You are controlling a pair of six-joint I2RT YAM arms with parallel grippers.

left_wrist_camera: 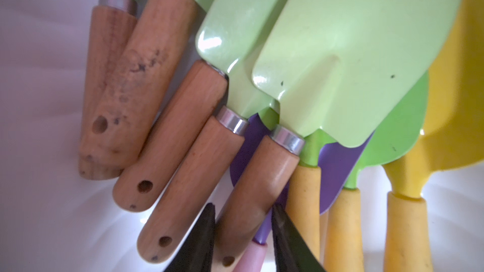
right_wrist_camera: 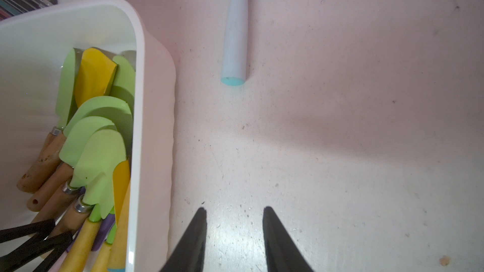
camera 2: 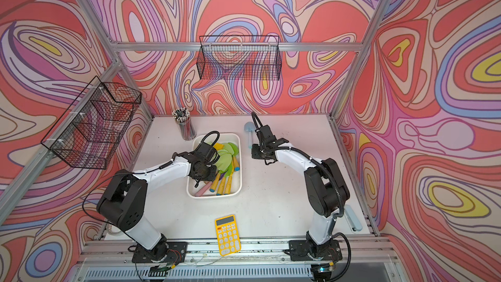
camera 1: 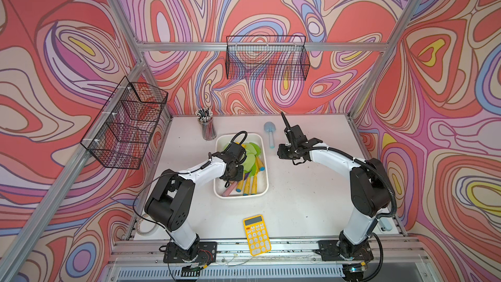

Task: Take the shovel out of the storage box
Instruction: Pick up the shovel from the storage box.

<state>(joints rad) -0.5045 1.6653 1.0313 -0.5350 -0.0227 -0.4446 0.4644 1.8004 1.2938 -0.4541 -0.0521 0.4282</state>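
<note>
Nearest you, a yellow calculator (camera 1: 257, 236) lies at the front edge of the white table (camera 1: 298, 199), between the two arm bases.

Further in, at mid-table, sits the storage box (camera 1: 241, 195), a shallow white tub. It holds a loose pile of small shovels, with green and yellow blades and wooden or yellow handles.

The left gripper (left_wrist_camera: 242, 205) reaches down into the box. Its black fingers (left_wrist_camera: 201, 231) stand on both sides of the wooden handle of a green shovel (left_wrist_camera: 314, 87), not yet closed on it. That shovel lies on top of the pile, inside the box.

The right gripper (right_wrist_camera: 234, 209) hangs over bare table just beside the box's right wall, partly open and holding nothing.

Beyond it, a blue shovel (camera 1: 269, 134) lies flat on the table outside the box.

A clear cup of pencils (camera 1: 208, 128) stands near the box's far left corner.

Farthest away, black wire baskets hang on the back wall (camera 1: 267, 58) and the left wall (camera 1: 124, 123).
</note>
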